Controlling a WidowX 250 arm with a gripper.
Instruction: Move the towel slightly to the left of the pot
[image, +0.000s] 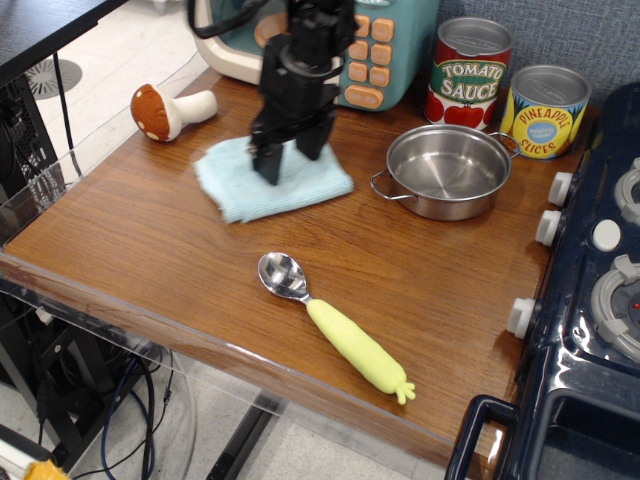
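Pressing down on the towel (272, 180), the gripper (292, 158) stands with both fingertips planted on the cloth; whether it pinches fabric cannot be told. Directly beneath the gripper, the towel lies just left of the pot (446, 170), apart from it.

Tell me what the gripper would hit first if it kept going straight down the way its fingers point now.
The towel. The gripper points down at it, fingers apart and apparently already on the cloth; beneath the towel is the wooden table. The pot sits off to the side, outside that line.
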